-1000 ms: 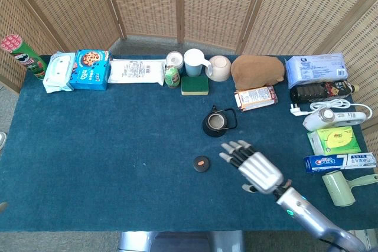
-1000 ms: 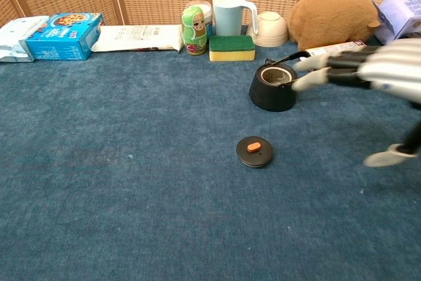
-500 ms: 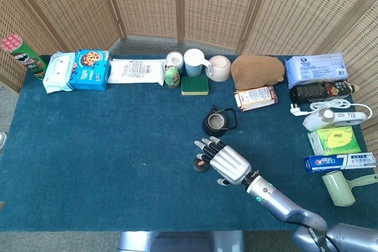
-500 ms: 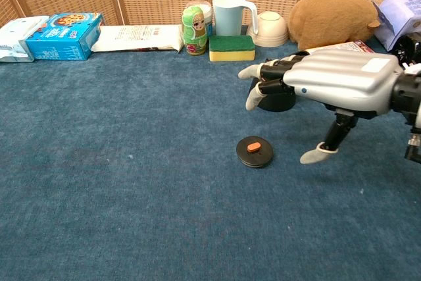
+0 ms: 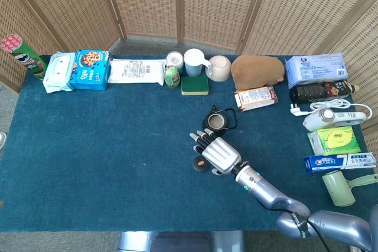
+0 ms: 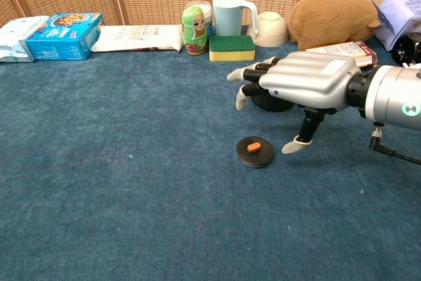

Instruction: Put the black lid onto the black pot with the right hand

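Observation:
The black lid [image 6: 254, 151] with an orange knob lies flat on the blue cloth; in the head view the lid [image 5: 199, 164] is partly covered by my hand. The black pot [image 5: 217, 122] stands uncovered behind it; in the chest view the pot [image 6: 273, 102] is mostly hidden behind my hand. My right hand [image 6: 297, 84] hovers palm down just above and behind the lid, fingers spread, thumb hanging down to the lid's right, holding nothing; the head view shows the same hand [image 5: 215, 153]. My left hand appears in neither view.
Along the back edge stand a green doll-shaped bottle [image 6: 193, 30], a green sponge [image 6: 231, 48], a pale blue mug [image 6: 229, 14], a cream bowl [image 6: 270, 28] and a brown plush [image 6: 332, 19]. Boxes lie at the left, toiletries at the right [image 5: 338, 162].
My right hand has moved left across the table, from the right of the pot to a spot over the lid, and dropped lower. Lid and pot have not moved.

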